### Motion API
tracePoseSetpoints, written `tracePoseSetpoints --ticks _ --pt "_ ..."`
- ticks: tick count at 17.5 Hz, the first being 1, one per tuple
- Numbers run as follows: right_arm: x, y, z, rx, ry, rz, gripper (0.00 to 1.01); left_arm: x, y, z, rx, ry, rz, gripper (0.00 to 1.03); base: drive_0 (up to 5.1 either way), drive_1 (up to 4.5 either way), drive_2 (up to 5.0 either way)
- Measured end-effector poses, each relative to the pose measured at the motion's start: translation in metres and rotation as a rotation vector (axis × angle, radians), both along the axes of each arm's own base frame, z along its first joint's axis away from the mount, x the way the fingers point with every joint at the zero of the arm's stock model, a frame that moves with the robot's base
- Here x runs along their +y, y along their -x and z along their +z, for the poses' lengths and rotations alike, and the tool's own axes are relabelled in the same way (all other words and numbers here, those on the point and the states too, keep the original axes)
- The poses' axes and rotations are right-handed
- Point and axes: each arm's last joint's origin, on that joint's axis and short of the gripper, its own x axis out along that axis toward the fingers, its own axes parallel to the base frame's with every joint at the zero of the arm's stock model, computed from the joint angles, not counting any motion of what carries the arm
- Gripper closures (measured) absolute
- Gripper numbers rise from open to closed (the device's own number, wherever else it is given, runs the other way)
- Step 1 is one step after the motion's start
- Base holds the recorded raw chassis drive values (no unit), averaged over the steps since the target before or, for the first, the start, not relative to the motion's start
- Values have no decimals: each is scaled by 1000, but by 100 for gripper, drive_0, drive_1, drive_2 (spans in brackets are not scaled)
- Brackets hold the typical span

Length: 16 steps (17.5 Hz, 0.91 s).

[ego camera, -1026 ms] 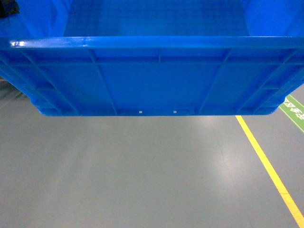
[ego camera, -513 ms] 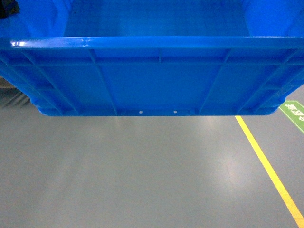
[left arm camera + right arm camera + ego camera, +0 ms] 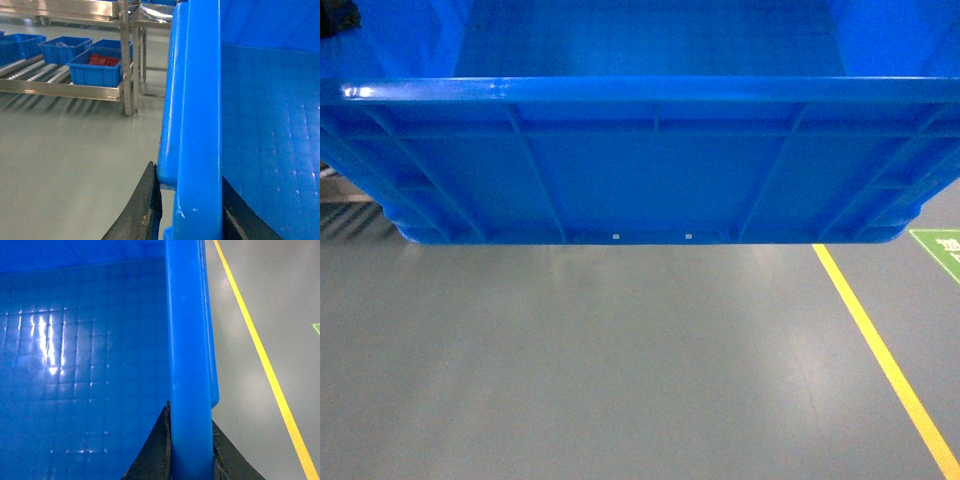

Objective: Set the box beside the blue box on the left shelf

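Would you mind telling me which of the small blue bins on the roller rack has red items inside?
The nearest bin, at the rack's front edge beside the upright post; the other bins behind and left show no red.

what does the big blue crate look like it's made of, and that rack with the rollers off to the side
The crate looks like glossy moulded plastic: uniform blue, ribbed side, rolled rim catching glare. The rack appears to be bare polished metal, likely steel, judging by its silvery reflective rails; its pale rollers could be plastic, too small to tell.
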Motion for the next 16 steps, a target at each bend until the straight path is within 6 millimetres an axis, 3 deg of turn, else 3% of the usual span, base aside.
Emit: tracePoseSetpoints --ticks 16 --pt "1 0 0 0 0 2 92 0 0 0 -1 1 2 86 -5 428 -439"
